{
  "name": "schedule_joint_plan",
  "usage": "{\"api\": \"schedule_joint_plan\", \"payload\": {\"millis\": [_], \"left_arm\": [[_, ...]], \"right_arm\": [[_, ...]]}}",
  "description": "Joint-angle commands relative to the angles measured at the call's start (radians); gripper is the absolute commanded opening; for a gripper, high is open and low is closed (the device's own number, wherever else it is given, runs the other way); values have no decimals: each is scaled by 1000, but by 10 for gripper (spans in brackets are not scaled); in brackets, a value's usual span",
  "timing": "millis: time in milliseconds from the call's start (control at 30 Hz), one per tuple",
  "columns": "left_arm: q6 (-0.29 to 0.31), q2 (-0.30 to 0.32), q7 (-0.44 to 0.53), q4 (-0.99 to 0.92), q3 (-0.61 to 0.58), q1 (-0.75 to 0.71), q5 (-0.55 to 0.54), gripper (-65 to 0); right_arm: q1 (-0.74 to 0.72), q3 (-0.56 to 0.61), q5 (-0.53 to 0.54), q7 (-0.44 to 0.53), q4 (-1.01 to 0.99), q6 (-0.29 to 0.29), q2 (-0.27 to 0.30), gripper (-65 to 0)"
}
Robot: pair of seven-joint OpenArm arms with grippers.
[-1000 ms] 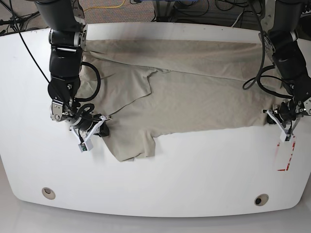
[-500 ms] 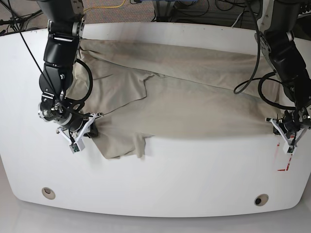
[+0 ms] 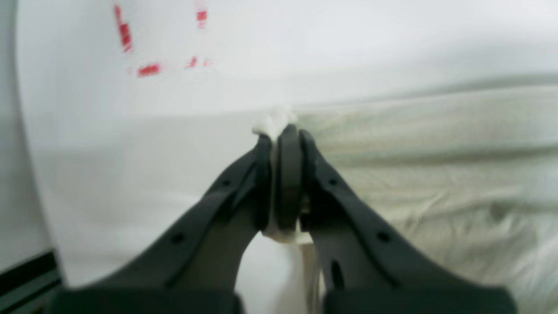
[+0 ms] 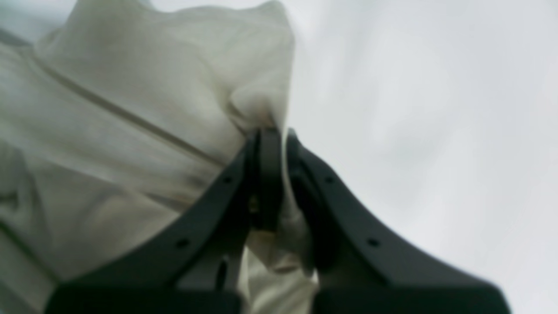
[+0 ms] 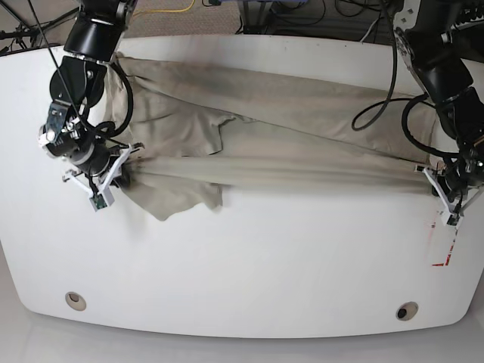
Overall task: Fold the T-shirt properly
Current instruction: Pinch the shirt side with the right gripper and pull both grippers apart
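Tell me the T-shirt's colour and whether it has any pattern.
Plain khaki-beige T-shirt, no pattern visible; base view shows it best.

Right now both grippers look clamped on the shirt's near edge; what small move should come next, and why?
Probably keep carrying that edge toward the far side. The left gripper and right gripper are each shut on the T-shirt, its front edge stretched taut between them above the table, while one sleeve hangs loose below. Releasing now would likely drop the fold crooked.
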State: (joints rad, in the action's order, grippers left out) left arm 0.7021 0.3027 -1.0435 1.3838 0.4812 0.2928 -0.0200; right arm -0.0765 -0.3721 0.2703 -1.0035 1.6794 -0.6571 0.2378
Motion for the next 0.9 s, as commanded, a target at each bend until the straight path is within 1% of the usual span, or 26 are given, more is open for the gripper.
{"api": "schedule_joint_plan", "payload": {"millis": [0, 200, 367, 533, 633, 767, 867], "left_arm": [[-4, 20, -10, 61, 3, -7, 12, -650], [-4, 20, -19, 125, 3, -80, 12, -650], [-4, 23, -19, 164, 4, -148, 12, -650], [-4, 25, -19, 194, 3, -209, 12, -650], [-4, 25, -19, 197, 6, -243, 12, -650], [-4, 26, -19, 197, 7, -289, 16, -650], [-4, 42, -19, 197, 9, -321, 16, -650]], "right_arm": [[20, -31, -15, -15, 75, -3, -4, -650], [126, -52, -13, -62, 212, -3, -44, -650], [202, -51, -13, -97, 278, -3, -67, -650], [268, -51, -13, -100, 302, -3, -88, -650], [300, -51, -13, -100, 310, -3, -91, -650], [332, -51, -13, -99, 310, -3, -114, -650], [352, -51, -16, -99, 311, -3, -117, -648]]}}
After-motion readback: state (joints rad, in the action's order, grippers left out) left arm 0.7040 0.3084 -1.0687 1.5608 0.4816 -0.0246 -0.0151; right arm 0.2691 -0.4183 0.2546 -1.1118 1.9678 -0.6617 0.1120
